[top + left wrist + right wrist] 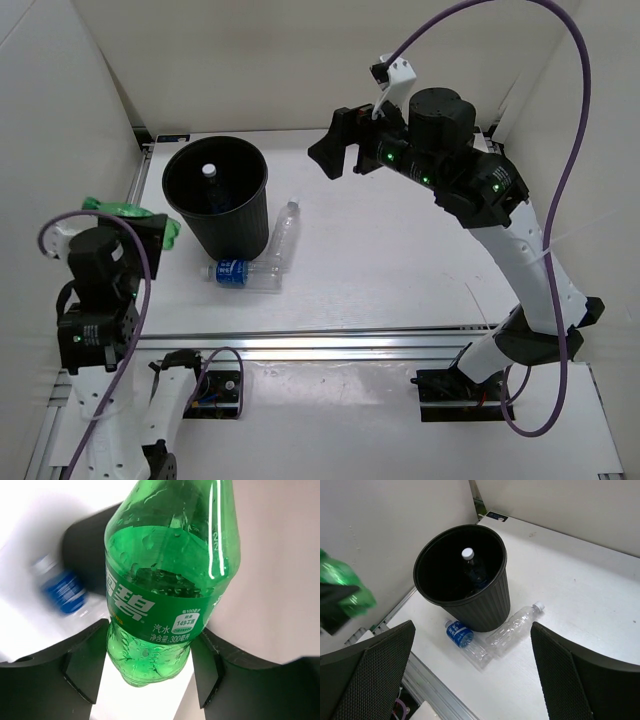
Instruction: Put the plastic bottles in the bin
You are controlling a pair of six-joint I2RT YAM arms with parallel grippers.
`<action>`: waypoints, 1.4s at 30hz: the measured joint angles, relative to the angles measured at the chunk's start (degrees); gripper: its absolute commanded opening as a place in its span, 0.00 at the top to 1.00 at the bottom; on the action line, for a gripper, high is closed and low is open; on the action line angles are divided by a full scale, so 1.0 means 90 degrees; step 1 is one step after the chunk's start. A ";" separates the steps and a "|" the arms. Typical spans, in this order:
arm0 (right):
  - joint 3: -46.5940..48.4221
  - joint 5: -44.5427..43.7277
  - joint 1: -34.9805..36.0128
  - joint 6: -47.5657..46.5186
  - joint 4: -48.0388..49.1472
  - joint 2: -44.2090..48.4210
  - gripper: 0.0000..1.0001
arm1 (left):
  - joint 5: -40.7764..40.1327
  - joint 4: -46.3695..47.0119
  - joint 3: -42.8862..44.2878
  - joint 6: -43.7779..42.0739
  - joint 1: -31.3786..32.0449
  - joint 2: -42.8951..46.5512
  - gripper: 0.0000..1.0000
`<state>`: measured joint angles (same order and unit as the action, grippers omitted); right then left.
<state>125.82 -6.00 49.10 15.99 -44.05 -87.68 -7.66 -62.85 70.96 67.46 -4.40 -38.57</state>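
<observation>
The left gripper (150, 667) is clamped on the green bottle (170, 580), just below its label (droplets bead inside). It hangs just left of the bin (238, 232), outside the rim. One capped bottle (209, 175) stands inside the bin. A blue-labelled bottle (240, 272) and a plain clear bottle (285, 232) lie against the bin's base. The right gripper (475, 672), jaws apart and empty, is well to the right.
</observation>
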 measured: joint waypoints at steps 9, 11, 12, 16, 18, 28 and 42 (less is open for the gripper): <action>-0.0231 0.0032 -0.0005 0.0063 -0.0083 0.0015 0.00 | -0.0068 0.1365 0.1348 -0.1304 0.0372 -0.2137 0.36; -0.0391 0.0061 -0.0058 0.0126 -0.0107 0.0046 0.00 | -0.0085 0.1537 0.1457 -0.1615 0.0702 -0.2861 0.31; -0.0488 0.0068 -0.0092 0.0170 -0.0124 0.0078 0.00 | -0.0117 0.1557 0.1472 -0.1749 0.0903 -0.3128 0.22; -0.1188 0.0148 -0.0546 0.0476 -0.0146 0.0311 0.00 | -0.0510 0.1309 0.1528 -0.2118 0.1795 -0.3572 0.00; -0.1664 0.0301 -0.0952 0.0770 -0.0107 0.0432 0.00 | -0.0794 0.1173 0.1753 -0.2261 0.2222 -0.3490 0.00; -0.4158 0.3237 -0.3332 0.2470 0.0967 -0.0882 0.00 | -0.2722 0.0610 0.1746 -0.1860 0.2652 -0.0668 0.00; -0.1676 0.5275 -0.2339 0.2715 0.1615 -0.5268 0.00 | -0.2013 -0.1304 -0.1484 0.1151 0.2654 0.1773 0.00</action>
<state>110.74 41.47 28.05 40.42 -29.52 -135.09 -25.78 -74.59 57.60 77.82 19.49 -22.61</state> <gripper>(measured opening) 0.998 0.999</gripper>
